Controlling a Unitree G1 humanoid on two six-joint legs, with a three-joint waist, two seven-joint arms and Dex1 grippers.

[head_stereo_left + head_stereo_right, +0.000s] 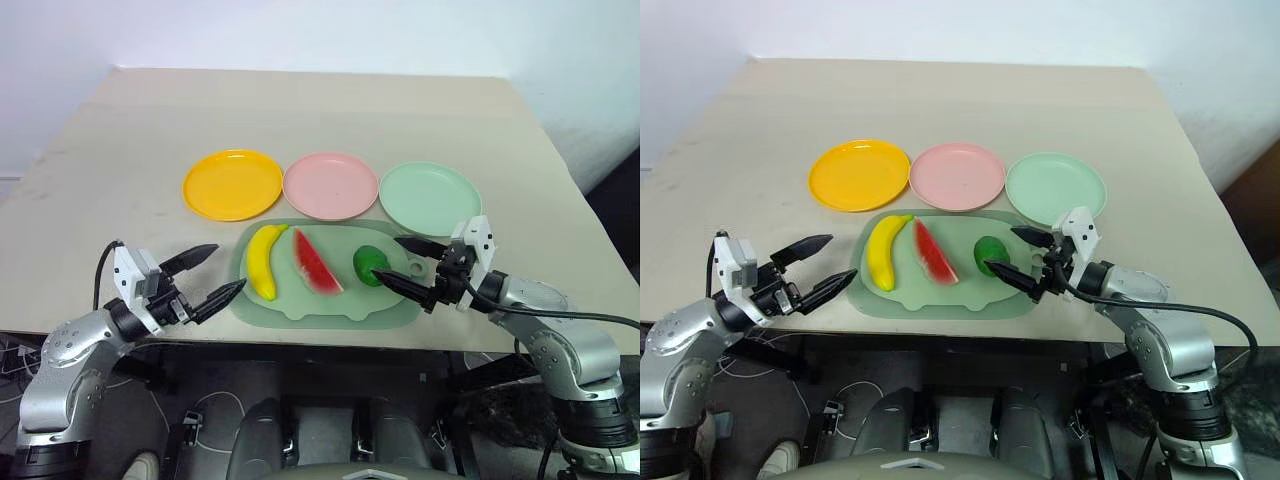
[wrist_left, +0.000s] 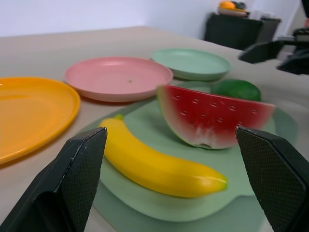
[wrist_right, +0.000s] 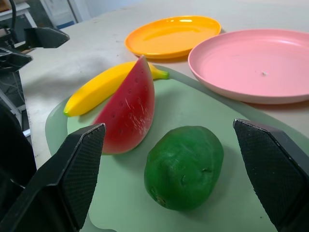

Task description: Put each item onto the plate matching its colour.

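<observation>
Beige worktop (image 1: 120, 170). Pale green tray (image 1: 300, 312) at near edge, carrying all three fruits. Yellow plate (image 1: 232, 184), pink plate (image 1: 330, 186), mint plate (image 1: 430, 198) in a row behind, all bare. Left hand (image 1: 212, 272) wide, empty, beside banana (image 1: 262, 260). Right hand (image 1: 408, 264) wide, empty, flanking green fruit (image 1: 369, 264). Watermelon wedge (image 1: 316, 264) between. Risk: round fruit rolling off under an off-centre pinch; wedge nudged by a finger.

A beige table (image 1: 330, 110) stretches ahead of me to a plain white wall (image 1: 300, 30). Off in one corner of the room I see a dark cabinet (image 2: 234, 29) with something orange on top.
</observation>
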